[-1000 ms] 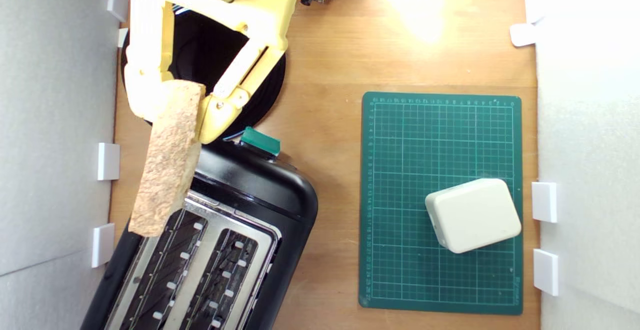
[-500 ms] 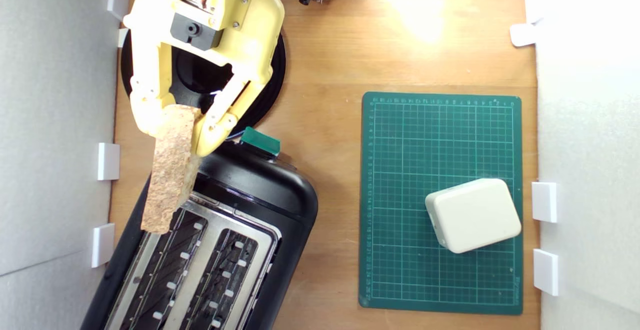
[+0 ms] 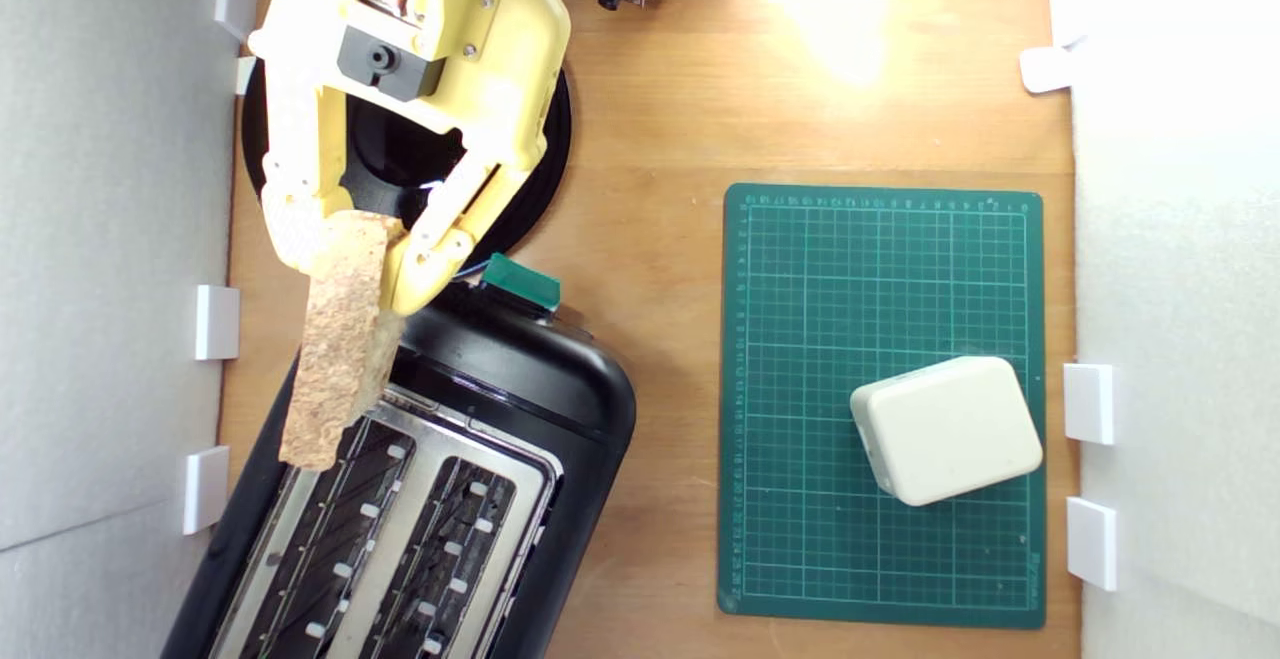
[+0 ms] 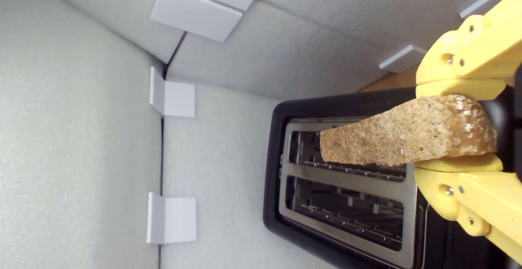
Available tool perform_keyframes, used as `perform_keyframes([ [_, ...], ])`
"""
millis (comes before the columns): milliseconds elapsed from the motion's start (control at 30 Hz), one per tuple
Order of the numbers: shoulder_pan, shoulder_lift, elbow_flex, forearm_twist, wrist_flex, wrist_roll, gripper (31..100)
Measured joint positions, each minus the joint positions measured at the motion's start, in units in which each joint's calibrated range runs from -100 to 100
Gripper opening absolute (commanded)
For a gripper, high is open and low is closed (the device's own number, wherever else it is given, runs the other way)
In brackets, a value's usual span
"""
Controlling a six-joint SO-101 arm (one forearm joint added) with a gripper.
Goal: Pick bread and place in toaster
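Already the bread (image 3: 338,339) is held off the tabletop (image 3: 660,119), clamped at one end between the two yellow jaws of the end effector (image 3: 345,239), which are narrowed onto its faces. The pick-up half of the task can therefore be judged done; the placing is not yet done.

The toaster (image 3: 520,379) is taken as the landmark. It lies askew on the tabletop, its teal lever knob (image 3: 520,281) at the end nearest the arm. The slice is carried edge-up above the toaster's lever end, and its free end reaches out over the start of the slot (image 3: 335,529) on the exterior view's left. In the wrist view the bread (image 4: 408,132) is seen stretched along that same slot (image 4: 346,154), roughly in line with it, while the second slot (image 4: 346,207) is left uncovered. Whether the lower edge has entered the opening or only hovers over it cannot be told from either view; most of the slice is plainly above the silver top.

What is left, as a judgement: the slice has to be brought squarely over the slot, lowered in, and let go. A snag on the slot's metal rim seems the likeliest fault, since the slice is thick and irregular.

Beyond the lever end of the toaster a round black plate (image 3: 545,139) is partly hidden by the arm. Well apart from the toaster, towards the exterior view's right, a white plastic box (image 3: 945,429) rests on a green cutting mat (image 3: 880,269).
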Motion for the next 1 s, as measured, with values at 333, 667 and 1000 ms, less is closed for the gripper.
perform_keyframes([
  [333,0.00,6.64,-6.10,0.00,0.08,-0.26,56.2],
  [667,-2.38,11.17,-9.25,0.00,0.08,-0.26,56.2],
  [1000,-2.47,12.43,-9.89,0.00,0.08,-0.26,56.2],
])
